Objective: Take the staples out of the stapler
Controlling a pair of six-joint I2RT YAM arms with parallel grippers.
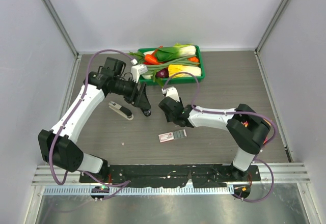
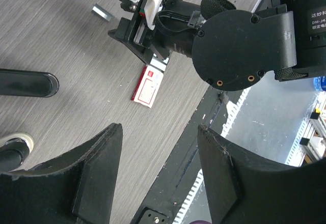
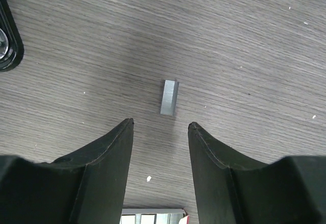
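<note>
The staples [image 3: 169,97] are a single short, silvery-grey strip lying flat on the wood-grain worktop [image 3: 254,40], touching nothing. The stapler [image 1: 120,110], white and black, lies apart from it, further left, set diagonally

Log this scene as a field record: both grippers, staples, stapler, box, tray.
left gripper: open, empty
right gripper: open, staples just ahead of its fingertips
staples: one strip flat on table, ungripped
stapler: on table, beside left gripper
staple box: on table, near right gripper
tray: green, holds vegetables, far side
</note>
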